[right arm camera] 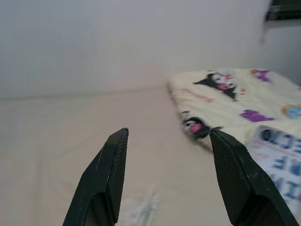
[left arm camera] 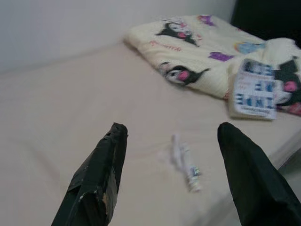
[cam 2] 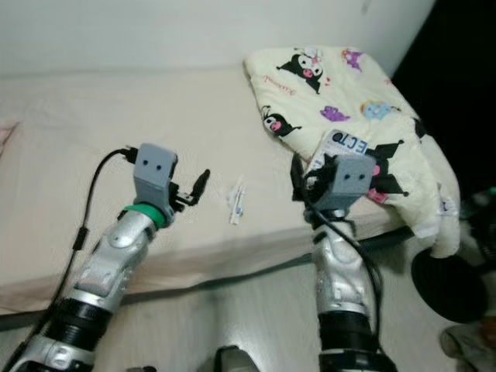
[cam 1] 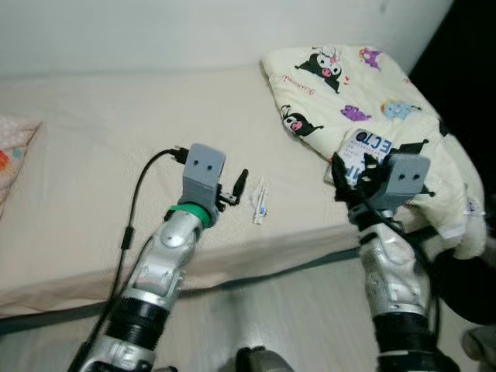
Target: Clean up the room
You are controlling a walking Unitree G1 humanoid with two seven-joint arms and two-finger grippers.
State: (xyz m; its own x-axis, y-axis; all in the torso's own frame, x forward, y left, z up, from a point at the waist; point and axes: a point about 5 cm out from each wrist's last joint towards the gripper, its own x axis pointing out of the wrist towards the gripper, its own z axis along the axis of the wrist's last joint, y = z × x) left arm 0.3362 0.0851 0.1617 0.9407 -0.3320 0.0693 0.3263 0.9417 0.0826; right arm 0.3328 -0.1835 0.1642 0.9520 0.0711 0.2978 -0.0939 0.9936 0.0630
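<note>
I see the small wrapper [cam 1: 260, 204] lying on the bed [cam 1: 93, 155], just ahead of my left gripper [left arm camera: 171, 141], whose 2 fingers stand wide apart with nothing held. Its long axis runs roughly away from me, so the left arm is nearer. The right gripper [right arm camera: 167, 155] (also wide, empty) hovers by the printed packet [cam 1: 364, 151] on the folded blanket [cam 1: 349, 77].

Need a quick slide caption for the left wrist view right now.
Open left gripper hovering over the bed, fingers framing a small clear wrapper near the cartoon-print blanket.
</note>
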